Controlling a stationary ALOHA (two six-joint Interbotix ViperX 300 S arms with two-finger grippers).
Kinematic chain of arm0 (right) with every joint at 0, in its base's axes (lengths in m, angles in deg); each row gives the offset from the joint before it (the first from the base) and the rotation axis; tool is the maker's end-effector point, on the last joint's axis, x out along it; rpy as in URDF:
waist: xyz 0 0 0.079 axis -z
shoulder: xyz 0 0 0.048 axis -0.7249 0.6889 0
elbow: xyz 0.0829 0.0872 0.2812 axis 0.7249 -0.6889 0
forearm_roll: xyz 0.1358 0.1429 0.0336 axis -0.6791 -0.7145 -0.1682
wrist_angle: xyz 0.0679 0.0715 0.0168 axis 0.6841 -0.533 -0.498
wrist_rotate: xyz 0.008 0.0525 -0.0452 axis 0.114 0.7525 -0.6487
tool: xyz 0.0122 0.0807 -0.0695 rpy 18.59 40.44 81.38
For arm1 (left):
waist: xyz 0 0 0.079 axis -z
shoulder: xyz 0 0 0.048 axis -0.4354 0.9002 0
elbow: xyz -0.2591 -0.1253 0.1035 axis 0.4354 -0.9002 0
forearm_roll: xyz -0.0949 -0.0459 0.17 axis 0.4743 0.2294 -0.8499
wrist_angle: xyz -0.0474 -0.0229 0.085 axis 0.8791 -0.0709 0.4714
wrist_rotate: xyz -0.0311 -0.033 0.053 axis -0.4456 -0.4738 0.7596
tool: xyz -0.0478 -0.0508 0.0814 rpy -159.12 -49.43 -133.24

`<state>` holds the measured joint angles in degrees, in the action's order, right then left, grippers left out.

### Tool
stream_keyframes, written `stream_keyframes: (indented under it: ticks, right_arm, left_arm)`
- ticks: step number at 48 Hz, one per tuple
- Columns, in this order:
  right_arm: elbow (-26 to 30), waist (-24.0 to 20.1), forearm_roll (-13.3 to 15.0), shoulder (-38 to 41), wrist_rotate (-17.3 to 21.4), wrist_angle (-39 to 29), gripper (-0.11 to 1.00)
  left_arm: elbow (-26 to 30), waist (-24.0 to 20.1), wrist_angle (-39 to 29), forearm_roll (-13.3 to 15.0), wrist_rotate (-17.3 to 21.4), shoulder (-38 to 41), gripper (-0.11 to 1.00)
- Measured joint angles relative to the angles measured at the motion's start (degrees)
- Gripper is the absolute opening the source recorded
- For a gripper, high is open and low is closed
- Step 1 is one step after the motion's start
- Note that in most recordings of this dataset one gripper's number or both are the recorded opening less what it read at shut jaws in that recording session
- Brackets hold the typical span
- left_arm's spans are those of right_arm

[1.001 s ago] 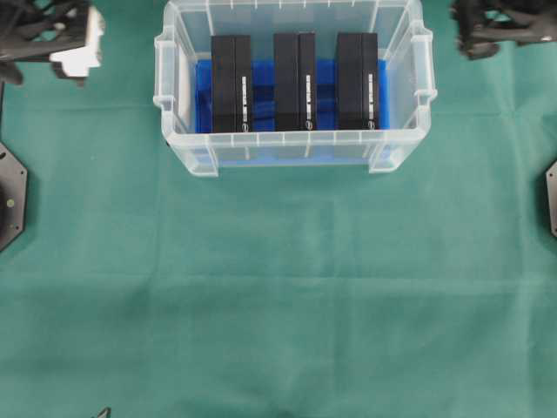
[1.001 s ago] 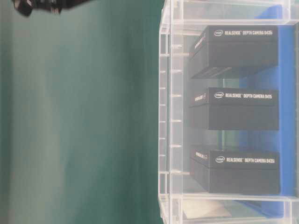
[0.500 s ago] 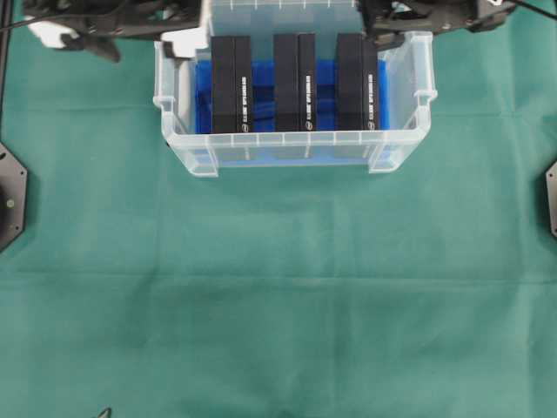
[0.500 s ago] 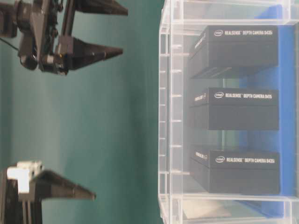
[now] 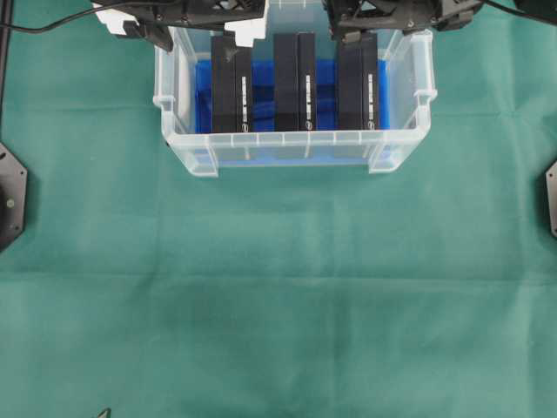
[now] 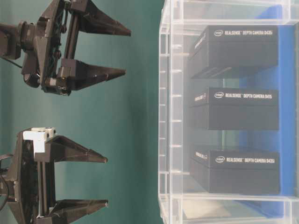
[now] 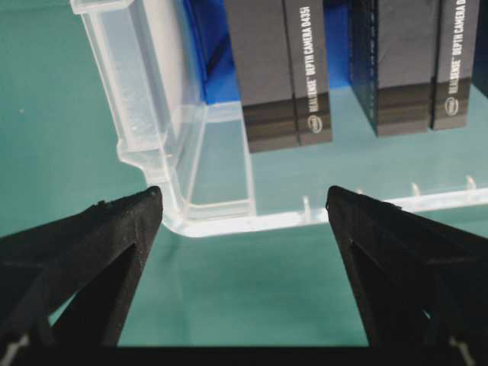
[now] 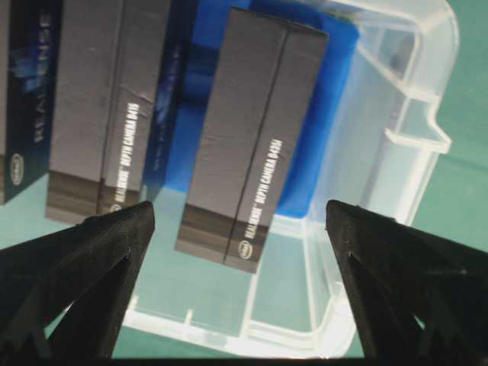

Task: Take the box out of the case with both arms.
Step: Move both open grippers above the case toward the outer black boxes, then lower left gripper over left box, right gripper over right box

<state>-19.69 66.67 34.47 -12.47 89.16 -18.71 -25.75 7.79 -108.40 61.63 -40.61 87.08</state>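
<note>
- Hovering at the case's (image 5: 296,144) 12 o'clock rim, left gripper (image 6: 106,181) and right gripper (image 6: 127,52) both show jaws wide open, empty.
- Three black RealSense boxes (image 5: 294,83) stand inside.

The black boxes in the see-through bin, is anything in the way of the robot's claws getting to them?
Nothing visible blocks them. The clear plastic bin has no lid, and the three black cardboard boxes stand uncovered. The left gripper and right gripper hang open above it.
</note>
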Motion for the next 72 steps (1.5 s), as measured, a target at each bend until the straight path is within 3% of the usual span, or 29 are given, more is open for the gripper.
stream_keyframes:
  ticks: [18, 72]
  right_arm:
    - [0.3, -0.2, 0.3, 0.7, 2.2, 0.6, 0.97]
    - [0.3, -0.4, 1.0, 0.7, 2.3, 1.8, 0.97]
  left_arm:
    - [0.0, -0.1, 2.4, -0.6, -1.3, 1.6, 0.88]
    - [-0.4, 0.0, 4.5, -0.8, -2.5, 1.7, 0.88]
